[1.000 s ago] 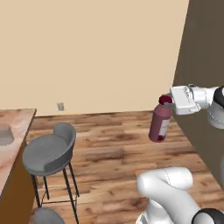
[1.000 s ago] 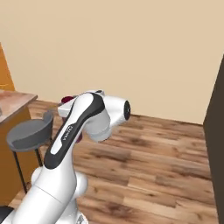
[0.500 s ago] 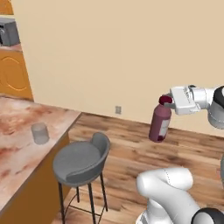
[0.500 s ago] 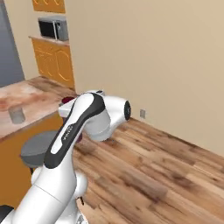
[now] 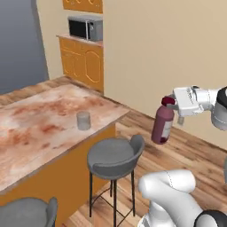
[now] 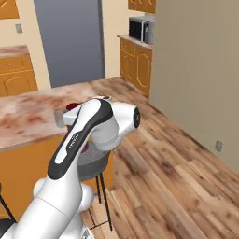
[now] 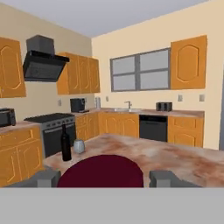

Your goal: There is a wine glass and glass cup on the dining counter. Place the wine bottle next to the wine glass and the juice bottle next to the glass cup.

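One short, stout purple-maroon juice bottle [image 5: 162, 126] hangs clenched at its cap in the gripper [image 5: 173, 103]. Base has swung round: marbled dining counter [image 5: 31, 133] with translucent grey glass cup [image 5: 83, 120] now lies left of gripper, well apart. Delivery approaching.
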{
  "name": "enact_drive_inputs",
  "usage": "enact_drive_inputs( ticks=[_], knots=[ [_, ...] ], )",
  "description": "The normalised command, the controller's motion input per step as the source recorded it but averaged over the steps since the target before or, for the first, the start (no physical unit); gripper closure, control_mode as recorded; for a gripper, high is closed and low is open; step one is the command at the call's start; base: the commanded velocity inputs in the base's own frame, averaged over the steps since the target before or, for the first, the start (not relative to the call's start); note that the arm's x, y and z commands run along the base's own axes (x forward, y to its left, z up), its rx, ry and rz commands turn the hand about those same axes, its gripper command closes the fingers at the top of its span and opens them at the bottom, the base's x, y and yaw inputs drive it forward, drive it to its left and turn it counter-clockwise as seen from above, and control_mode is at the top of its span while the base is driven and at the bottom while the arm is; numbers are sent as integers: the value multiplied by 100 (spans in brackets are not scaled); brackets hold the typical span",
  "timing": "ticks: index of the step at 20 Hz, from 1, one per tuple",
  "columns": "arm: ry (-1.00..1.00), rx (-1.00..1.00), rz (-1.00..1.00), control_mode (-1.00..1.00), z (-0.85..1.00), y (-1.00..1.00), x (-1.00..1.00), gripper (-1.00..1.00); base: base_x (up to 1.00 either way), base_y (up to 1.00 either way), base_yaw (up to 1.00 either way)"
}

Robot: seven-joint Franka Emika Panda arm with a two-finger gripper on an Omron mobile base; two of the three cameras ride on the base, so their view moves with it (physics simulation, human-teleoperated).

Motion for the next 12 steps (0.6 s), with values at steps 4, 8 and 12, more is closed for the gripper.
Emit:
enact_drive_inputs(
  ticks=[4, 8, 12],
  knots=[
    [0, 0, 0, 100, 0, 0, 0, 100, 14, -38, 68],
    [0, 0, 0, 100, 0, 0, 0, 100, 27, -49, 60],
    [0, 0, 0, 100, 0, 0, 0, 100, 24, -52, 54]
  ],
)
